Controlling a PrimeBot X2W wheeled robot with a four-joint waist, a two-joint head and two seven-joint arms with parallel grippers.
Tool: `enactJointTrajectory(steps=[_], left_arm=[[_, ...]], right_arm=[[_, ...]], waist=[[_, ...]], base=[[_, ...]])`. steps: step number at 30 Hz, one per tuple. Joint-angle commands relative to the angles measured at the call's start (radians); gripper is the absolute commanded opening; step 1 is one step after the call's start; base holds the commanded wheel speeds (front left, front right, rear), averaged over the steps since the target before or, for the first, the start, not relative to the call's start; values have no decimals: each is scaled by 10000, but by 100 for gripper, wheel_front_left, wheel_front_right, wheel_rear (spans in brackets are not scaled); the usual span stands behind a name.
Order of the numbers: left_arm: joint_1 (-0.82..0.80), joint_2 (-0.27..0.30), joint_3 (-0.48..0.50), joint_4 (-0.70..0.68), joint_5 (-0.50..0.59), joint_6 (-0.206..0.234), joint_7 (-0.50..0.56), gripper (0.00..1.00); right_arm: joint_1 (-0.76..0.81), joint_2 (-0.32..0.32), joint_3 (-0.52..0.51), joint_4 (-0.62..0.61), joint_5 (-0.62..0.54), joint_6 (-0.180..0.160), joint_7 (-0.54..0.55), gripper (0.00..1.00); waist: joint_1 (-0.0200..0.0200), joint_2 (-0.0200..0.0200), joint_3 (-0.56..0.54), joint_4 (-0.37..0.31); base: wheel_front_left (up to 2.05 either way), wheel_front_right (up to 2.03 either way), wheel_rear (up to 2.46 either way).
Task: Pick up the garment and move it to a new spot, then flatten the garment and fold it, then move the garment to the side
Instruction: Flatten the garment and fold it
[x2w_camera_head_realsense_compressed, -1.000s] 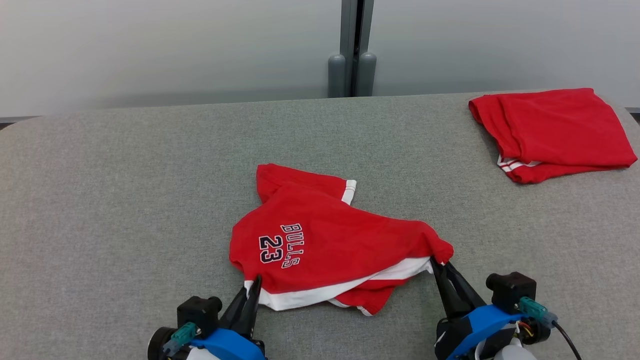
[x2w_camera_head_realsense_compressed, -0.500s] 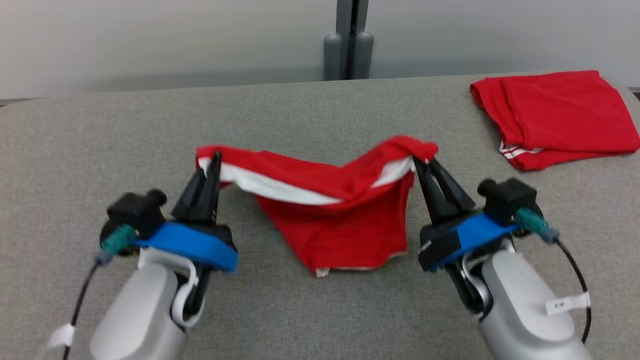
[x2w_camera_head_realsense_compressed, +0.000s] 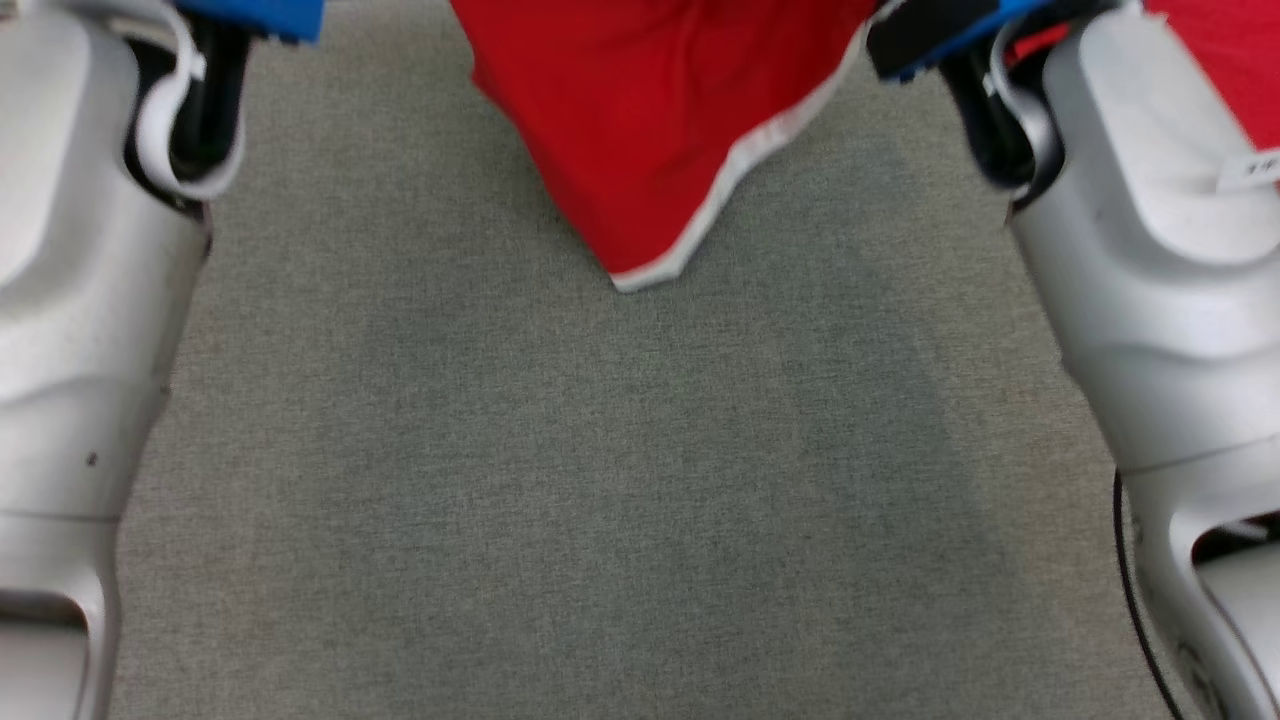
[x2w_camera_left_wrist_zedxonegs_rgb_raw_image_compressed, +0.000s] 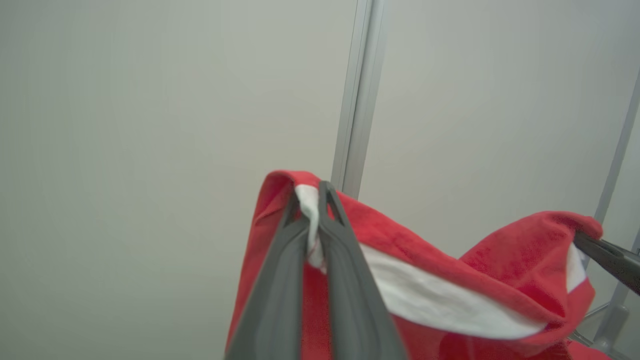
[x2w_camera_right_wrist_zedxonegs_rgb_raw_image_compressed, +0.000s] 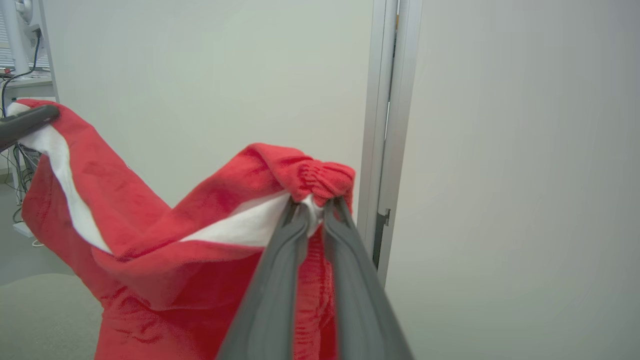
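Up it goes: the garment, crumpled on the grey table a second ago, now hangs in the air between our arms, white-trimmed corner dangling. Our left gripper pinches one white-banded edge and our right gripper is clamped on the bunched far end. The lift looks done, so we judge the carry to a new spot comes next

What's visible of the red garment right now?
The red garment looks like soft fleecy fabric with white trim. It hangs sagging between the left end effector and right end effector, each shut on a bunched top edge. Its white-edged lower corner points down over the grey surface; contact there is unclear.
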Motion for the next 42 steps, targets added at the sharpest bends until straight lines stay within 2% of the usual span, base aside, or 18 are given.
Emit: enactJointTrajectory(steps=[1,5,8,11,14,17,21,28,36,42], left_arm=[[-258,31,-61,56,-40,-13,36,0],[-2033,164,-557,387,-374,-13,-26,0],[-2911,282,-942,591,-530,-13,-72,0],[-3235,386,-1321,701,-806,-13,-122,0],[-2846,485,-1602,711,-1144,-13,-171,0],[-2069,546,-1601,584,-1388,-13,-188,0],[-395,627,-1231,80,-1141,-13,-196,0],[3290,451,255,-1266,-100,-13,-198,0],[7069,-273,1229,-2634,758,-13,-200,0],[9263,-771,1560,-2988,984,-13,-199,0]], right_arm=[[-265,-56,-32,78,82,1,-13,0],[-2045,-107,-187,645,136,1,-14,0],[-2804,-57,-197,1010,106,1,-13,0],[-3123,14,-82,1287,34,1,-13,0],[-2662,77,-16,1516,175,1,-11,0],[-1877,152,158,1592,255,1,-11,0],[-605,184,355,1459,352,1,-13,0],[2180,246,471,683,465,1,-13,0],[5528,12,280,-731,540,1,-16,0],[7793,-186,208,-1549,747,1,-25,0]], waist=[[-4,-3,229,170],[-4,-3,620,223],[-4,-3,770,239],[-4,-3,835,262],[-4,-3,876,284],[-4,-3,905,308],[-4,-3,928,285],[-4,-3,533,197],[-4,-3,-464,352],[-4,-3,-1453,468]], base=[[0,0,0],[0,0,0],[0,0,0],[0,0,0],[0,0,0],[0,0,0],[0,0,0],[0,0,0],[0,0,0],[0,0,0]])
